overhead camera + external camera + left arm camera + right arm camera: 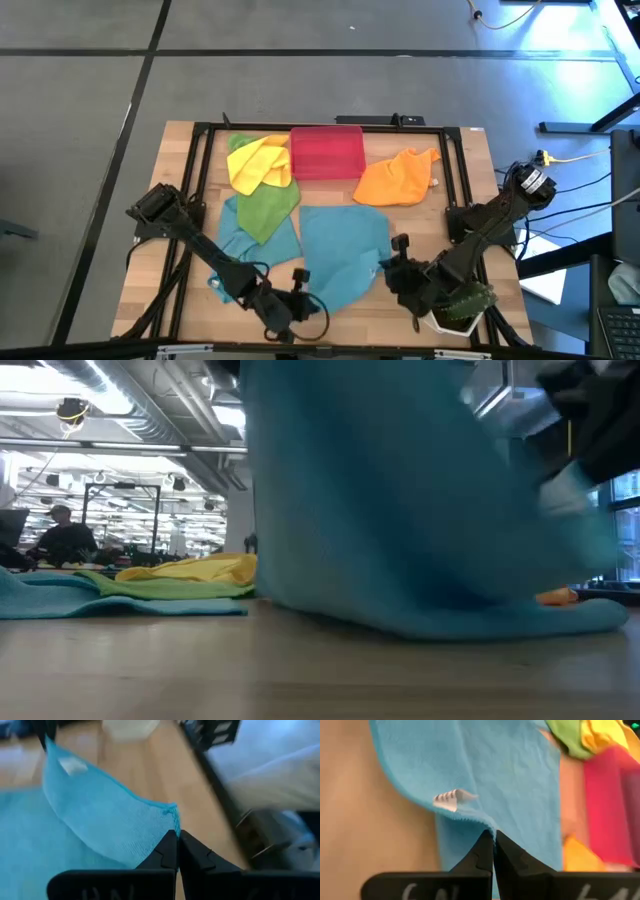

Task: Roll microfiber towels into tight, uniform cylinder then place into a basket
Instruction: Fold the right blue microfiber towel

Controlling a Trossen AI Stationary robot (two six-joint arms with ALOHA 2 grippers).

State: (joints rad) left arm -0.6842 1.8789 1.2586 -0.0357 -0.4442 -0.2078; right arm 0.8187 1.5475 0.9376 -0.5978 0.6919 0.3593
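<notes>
A teal-blue microfiber towel (pixel 345 250) lies mid-table with its near edge raised; in the low view it hangs as a wide teal sheet (pixel 400 510). My left gripper (pixel 305 287) is shut on its near left corner and my right gripper (pixel 392 266) on its near right corner. The red-pink basket (pixel 327 152) stands at the far middle. A yellow towel (pixel 258 163) and a green towel (pixel 268 208) lie left of it, over a second teal towel (pixel 232 240). An orange towel (pixel 397 178) lies to the basket's right. My left gripper pinches the towel's near left corner (pixel 171 815) between its two fingertips, slanting down from the near side. The corner is lifted clear, and the cloth slopes away to the table. My right gripper pinches the near right corner (pixel 487 823) at the hemmed edge, close to the white label (pixel 451 799), slanting down from the near right. The corner is lifted, and the towel's far part (pixel 450 622) rests on the table.
A white plant pot (pixel 460 312) with a green plant stands at the near right corner, just by my right arm. A black frame (pixel 200 135) runs around the work area. Bare wood (pixel 190 300) shows at the near left. People sit in the room beyond.
</notes>
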